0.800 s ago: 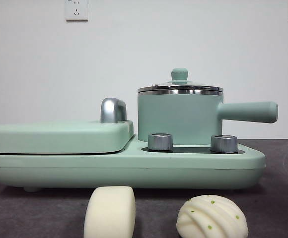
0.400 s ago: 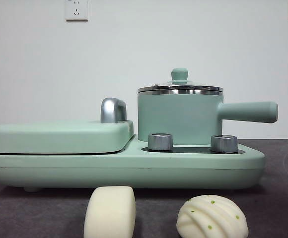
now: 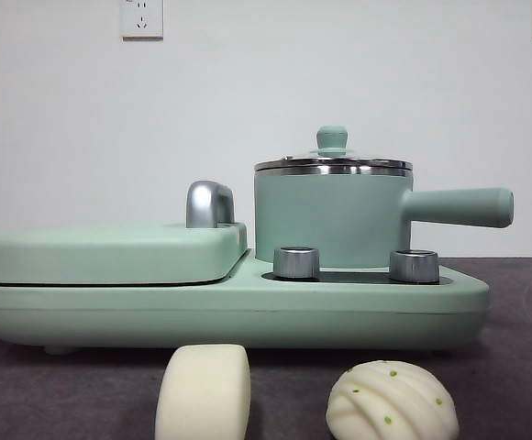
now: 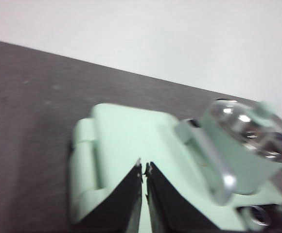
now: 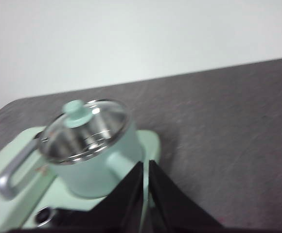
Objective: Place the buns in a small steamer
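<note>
Steamer (image 3: pixel 328 215), the small mint-green pot, stands at centre right of the front view on its green base unit (image 3: pixel 248 307), glass lid (image 3: pixel 332 161) seated, straight handle pointing toward the right edge. Griddle (image 3: pixel 110 252), flat and shut, occupies the left half of the same base. Two steel knobs (image 3: pixel 296 262) sit just in front of the pot.

Buns lie on the dark desk (image 3: pixel 514 367) at the bottom edge, apart from each other and from the base: smooth loaf bun (image 3: pixel 204 390) at lower centre left, ridged speckled bun (image 3: pixel 391 403) at lower centre right. Neither is in the pot.

Left gripper (image 4: pixel 144 167) is held short of the griddle, fingers pressed together. Right gripper (image 5: pixel 146 167) is held short of the pot, fingers likewise pressed together. Neither holds anything.

Risk assessment: the lid is on, so any bun carried over would have nowhere to go. Its small knob offers little purchase and could slip. Soft buns may deform if pinched hard.
</note>
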You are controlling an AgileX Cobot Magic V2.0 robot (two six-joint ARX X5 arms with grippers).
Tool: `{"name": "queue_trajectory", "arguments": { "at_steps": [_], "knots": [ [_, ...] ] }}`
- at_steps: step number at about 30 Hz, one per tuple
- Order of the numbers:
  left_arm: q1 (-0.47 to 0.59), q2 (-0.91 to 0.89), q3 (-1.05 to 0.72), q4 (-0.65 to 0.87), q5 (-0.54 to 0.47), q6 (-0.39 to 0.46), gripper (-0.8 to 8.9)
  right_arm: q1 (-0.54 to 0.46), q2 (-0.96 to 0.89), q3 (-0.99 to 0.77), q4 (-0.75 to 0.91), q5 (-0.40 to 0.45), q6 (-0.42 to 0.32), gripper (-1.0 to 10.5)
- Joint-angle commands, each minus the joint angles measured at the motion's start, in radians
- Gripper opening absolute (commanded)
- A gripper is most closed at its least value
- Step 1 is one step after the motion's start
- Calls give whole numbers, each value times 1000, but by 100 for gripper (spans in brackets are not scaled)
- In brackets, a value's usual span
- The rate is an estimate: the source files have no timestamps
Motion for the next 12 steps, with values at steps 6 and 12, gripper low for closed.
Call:
{"name": "queue_trajectory", "arguments": {
  "at_steps": [6,12],
  "knots": [
    [-36,264,284,-59,146,20,19,0,169,223,-140,-178,-76,16],
    [-60,451,465,-119,264,72,19,0,286,370,-219,-317,-143,16]
  ]
}}
